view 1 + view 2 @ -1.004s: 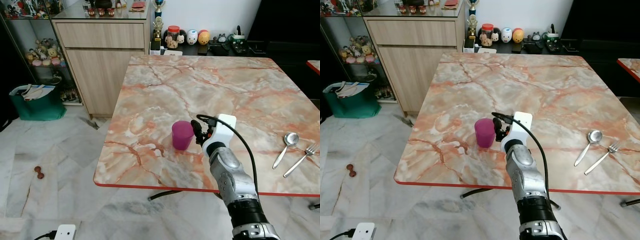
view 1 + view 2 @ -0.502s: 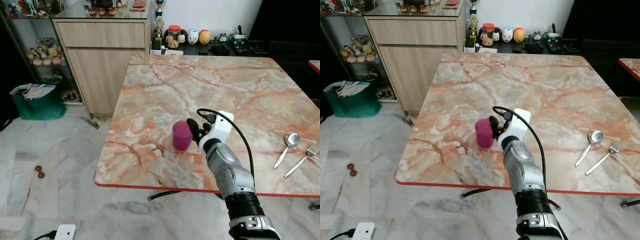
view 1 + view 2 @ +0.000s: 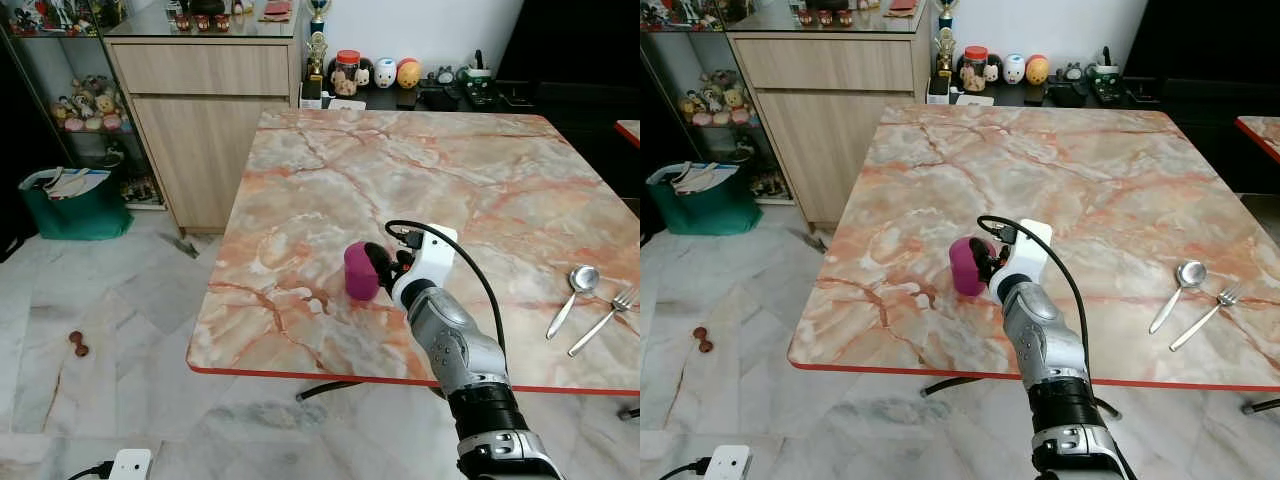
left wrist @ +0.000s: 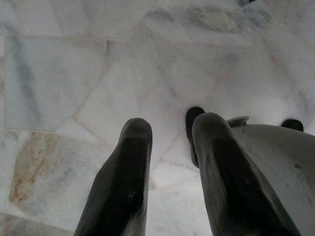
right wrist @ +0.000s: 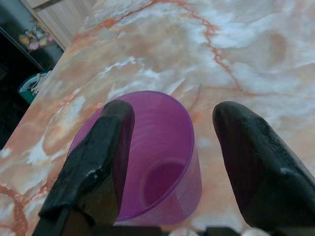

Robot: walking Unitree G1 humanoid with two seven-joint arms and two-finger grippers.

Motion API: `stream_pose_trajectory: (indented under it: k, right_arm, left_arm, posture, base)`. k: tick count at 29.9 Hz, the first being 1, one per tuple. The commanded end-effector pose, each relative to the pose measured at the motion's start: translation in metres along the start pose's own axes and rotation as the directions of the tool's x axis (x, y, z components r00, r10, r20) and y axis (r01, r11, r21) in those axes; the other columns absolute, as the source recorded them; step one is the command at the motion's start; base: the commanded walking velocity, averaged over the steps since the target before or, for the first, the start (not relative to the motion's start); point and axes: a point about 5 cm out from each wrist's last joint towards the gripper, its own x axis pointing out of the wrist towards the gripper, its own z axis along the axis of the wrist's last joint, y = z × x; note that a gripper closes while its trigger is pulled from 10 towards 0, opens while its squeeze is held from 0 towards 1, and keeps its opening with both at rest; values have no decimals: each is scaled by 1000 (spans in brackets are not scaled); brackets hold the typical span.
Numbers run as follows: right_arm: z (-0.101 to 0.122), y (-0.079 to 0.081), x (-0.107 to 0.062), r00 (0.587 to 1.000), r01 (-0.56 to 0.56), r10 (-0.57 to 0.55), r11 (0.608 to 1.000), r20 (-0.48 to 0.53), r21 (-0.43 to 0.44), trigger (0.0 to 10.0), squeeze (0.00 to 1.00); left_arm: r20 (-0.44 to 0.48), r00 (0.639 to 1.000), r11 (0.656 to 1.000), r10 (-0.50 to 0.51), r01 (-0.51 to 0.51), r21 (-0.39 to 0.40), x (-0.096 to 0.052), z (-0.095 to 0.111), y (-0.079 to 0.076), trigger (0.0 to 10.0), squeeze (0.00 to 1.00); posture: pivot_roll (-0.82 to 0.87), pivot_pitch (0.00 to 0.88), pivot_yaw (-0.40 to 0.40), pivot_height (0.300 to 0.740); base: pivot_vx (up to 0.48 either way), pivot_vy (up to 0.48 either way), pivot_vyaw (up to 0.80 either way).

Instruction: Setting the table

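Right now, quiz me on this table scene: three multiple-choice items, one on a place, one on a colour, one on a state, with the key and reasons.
1. Where do the spoon and fork lie?
A. on the table's right side, near its front edge
B. inside the cup
C. on the floor

2. What colour is the cup?
A. green
B. purple
C. white

3. How does the right gripper stand to the cup?
A. shut on the fork
B. open, one finger over the cup's mouth, the other outside its wall
C. far away over the floor

Key: 1 A, both lie side by side on the marble table to the right of the arm. 2 B, the wrist view shows translucent purple plastic. 3 B, the fingers are spread across the upright cup's wall.
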Motion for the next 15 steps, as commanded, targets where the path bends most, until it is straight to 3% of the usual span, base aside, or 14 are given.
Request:
stream_pose_trajectory:
  k: [1,15]
  right_arm:
    - [-2,1,1,1000,-2,2,1000,-22,-10,10000,0]
    - [-9,-3,1,998,18,-18,1000,-55,0,10000,0]
  left_arm:
    - [-22,1000,1000,1,0,12,-1,-4,2,10000,0]
    - [-22,1000,1000,1,-1,13,-1,-4,2,10000,0]
  posture:
    - [24,0,-17,740]
    - [25,0,-17,740]
  base:
    - [0,0,0]
    - [0,0,0]
